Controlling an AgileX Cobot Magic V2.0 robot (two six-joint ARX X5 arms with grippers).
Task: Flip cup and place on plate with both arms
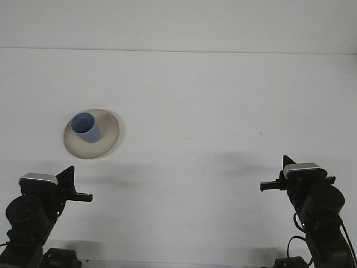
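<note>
Both arm bases cut off by the bottom edge; cup (pixel 85 127) base hidden behind its own rim.
</note>
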